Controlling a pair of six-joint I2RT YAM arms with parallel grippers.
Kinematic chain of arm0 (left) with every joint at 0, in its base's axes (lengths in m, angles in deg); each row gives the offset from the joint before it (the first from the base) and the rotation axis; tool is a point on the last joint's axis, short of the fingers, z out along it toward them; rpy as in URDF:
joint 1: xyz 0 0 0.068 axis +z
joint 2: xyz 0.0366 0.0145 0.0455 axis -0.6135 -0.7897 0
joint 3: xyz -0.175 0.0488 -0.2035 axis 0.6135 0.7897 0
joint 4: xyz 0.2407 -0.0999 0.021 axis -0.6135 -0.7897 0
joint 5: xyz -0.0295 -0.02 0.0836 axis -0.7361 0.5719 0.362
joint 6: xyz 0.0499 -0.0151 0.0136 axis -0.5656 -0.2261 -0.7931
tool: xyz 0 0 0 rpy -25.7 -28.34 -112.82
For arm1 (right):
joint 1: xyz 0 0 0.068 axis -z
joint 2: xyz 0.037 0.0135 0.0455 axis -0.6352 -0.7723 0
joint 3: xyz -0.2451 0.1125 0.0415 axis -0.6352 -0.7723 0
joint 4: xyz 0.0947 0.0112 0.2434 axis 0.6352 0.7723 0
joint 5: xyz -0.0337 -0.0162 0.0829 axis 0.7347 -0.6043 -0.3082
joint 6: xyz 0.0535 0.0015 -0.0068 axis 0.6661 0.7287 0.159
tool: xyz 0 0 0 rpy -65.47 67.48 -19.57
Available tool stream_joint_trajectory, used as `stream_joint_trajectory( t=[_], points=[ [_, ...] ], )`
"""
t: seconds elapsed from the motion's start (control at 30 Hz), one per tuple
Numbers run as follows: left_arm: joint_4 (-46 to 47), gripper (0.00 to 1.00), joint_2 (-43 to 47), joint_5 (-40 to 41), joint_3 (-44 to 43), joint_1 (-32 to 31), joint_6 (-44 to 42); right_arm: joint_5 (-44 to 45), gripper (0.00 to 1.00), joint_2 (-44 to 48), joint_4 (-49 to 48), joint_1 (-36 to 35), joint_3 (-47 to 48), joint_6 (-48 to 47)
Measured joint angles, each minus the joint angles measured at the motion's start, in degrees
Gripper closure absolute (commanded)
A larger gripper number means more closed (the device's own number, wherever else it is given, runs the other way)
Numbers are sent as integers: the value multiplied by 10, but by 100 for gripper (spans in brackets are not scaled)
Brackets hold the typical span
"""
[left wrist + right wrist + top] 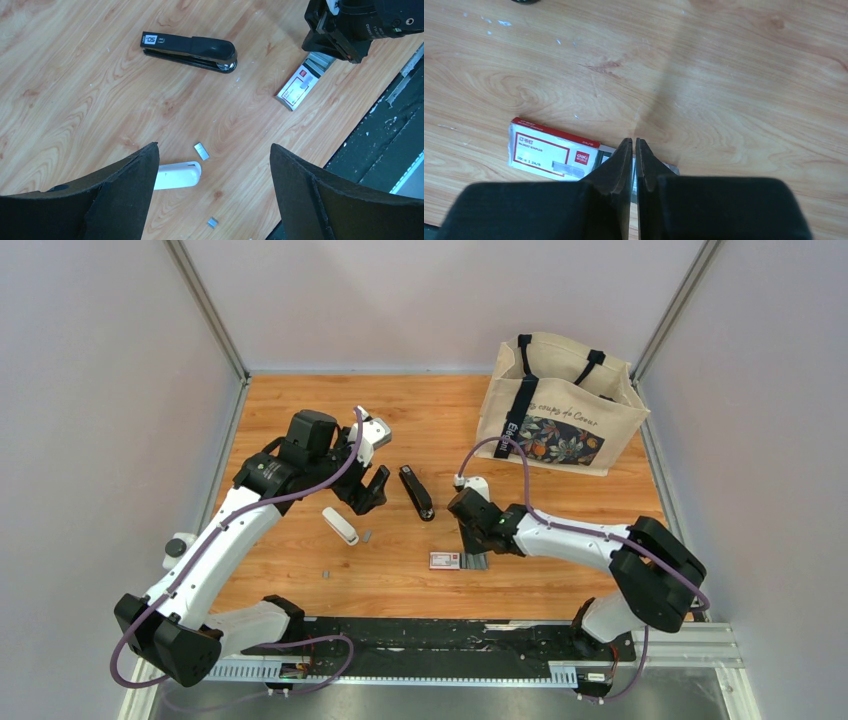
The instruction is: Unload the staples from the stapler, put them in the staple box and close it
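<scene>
The black stapler (417, 492) (192, 47) lies closed on the wooden table between the two arms. Two small silver staples bits rest on the wood, one (201, 151) (367, 535) beside a white oblong piece (177, 175) (340, 525), the other (213, 222) (328, 573) nearer the front. My left gripper (212, 146) (368, 490) hangs open above them, left of the stapler, holding nothing. My right gripper (634, 140) (472, 552) is shut, its tips down over the grey end of the red-and-white box (551, 150) (298, 87) (445, 560); nothing shows between its fingers.
A beige tote bag (560, 405) with a flower print stands at the back right. A black rail (420, 640) runs along the near table edge. Grey walls close the table on three sides.
</scene>
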State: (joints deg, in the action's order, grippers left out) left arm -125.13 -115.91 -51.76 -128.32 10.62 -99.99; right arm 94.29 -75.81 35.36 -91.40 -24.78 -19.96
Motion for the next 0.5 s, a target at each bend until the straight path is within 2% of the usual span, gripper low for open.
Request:
stream_joint_trajectory(
  t=[0.2, 0.5],
  points=[
    [0, 11, 0, 0, 3, 0, 0, 1, 83, -3, 0, -2, 17, -3],
    [0, 10, -6, 0, 3, 0, 0, -5, 82, -3, -4, -16, 14, -2]
  ],
)
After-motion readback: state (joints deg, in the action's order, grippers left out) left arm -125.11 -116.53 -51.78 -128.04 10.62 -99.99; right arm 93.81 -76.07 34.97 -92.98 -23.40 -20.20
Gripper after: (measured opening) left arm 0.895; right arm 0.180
